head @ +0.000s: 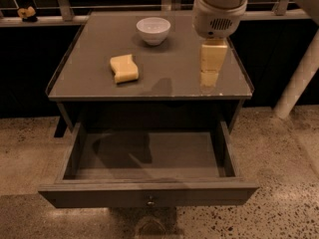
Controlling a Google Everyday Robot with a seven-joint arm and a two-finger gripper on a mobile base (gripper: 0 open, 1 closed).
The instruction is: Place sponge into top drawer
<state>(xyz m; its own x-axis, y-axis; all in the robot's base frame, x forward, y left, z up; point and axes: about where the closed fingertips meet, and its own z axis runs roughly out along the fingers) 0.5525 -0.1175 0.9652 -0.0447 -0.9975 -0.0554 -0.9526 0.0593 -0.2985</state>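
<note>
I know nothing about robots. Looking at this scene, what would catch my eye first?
A bulky white robot arm fills the top right, its hand hanging over the right side of the table. Below, the top drawer stands pulled wide open with nothing visible inside, while the pale-yellow sponge lies on the tabletop left of centre, a white bowl behind it.

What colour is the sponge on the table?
The sponge is pale yellow, camera view; the gripper hangs over the table's right side.
</note>
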